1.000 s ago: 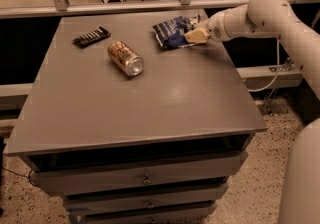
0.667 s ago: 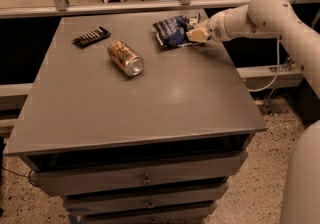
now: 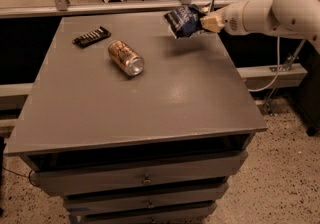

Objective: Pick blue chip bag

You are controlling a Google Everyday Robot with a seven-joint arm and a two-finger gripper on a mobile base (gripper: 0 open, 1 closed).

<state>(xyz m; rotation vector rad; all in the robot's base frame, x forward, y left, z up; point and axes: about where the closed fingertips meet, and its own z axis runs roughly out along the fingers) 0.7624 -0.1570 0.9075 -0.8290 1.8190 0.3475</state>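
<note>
The blue chip bag [image 3: 183, 21] is dark navy with white lettering and crinkled. It hangs in the air above the far right part of the grey table [image 3: 150, 98], casting a shadow below it. My gripper [image 3: 206, 19] reaches in from the right on a white arm and is shut on the bag's right edge, holding it clear of the tabletop.
A gold can [image 3: 126, 57] lies on its side left of centre. A small flat black packet with pale stripes [image 3: 92, 36] lies at the far left. The table has drawers [image 3: 145, 180] in front. A rail and a window run behind.
The blue chip bag has been lifted off the tabletop by my gripper. The can and the black packet have not moved.
</note>
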